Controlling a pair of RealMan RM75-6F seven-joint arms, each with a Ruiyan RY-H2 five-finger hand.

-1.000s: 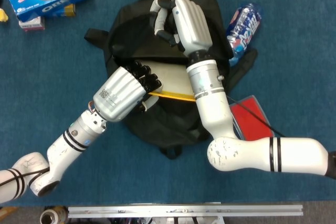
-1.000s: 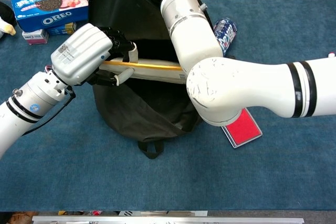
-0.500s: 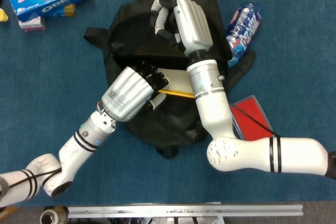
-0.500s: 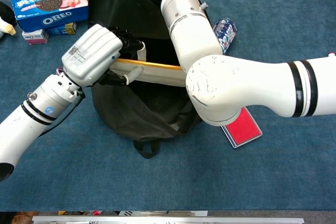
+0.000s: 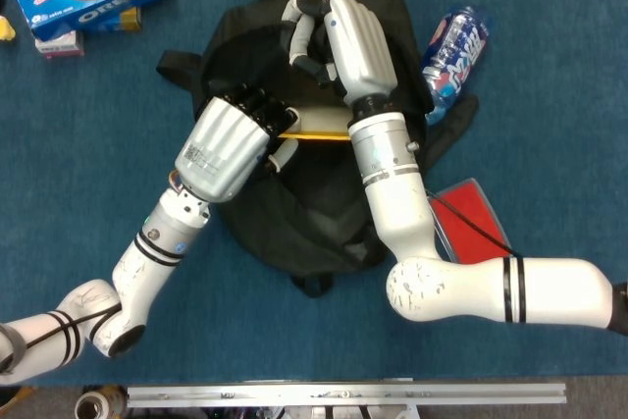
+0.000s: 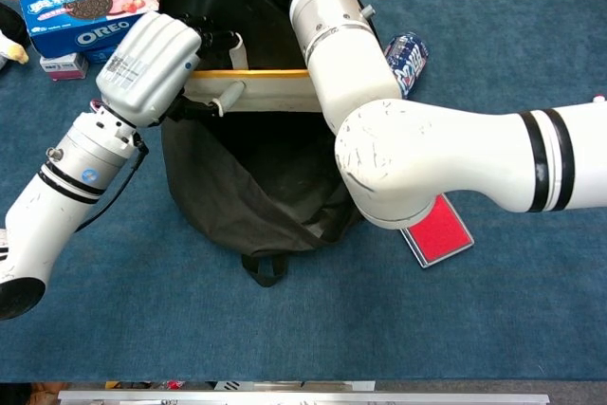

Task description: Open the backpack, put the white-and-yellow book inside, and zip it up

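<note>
With my left hand [image 5: 235, 139] gripping the white-and-yellow book [image 6: 270, 90] at the backpack [image 5: 324, 223] mouth and my right hand [image 5: 339, 36] pinching the flap at 12 o'clock, I judge insertion underway; next, push deeper.

Right arm [image 6: 351, 73] spans backpack [image 6: 237, 196] mouth; left side occupied.

The blue biscuit box [image 6: 87, 12] reads "OREO" in white.
</note>
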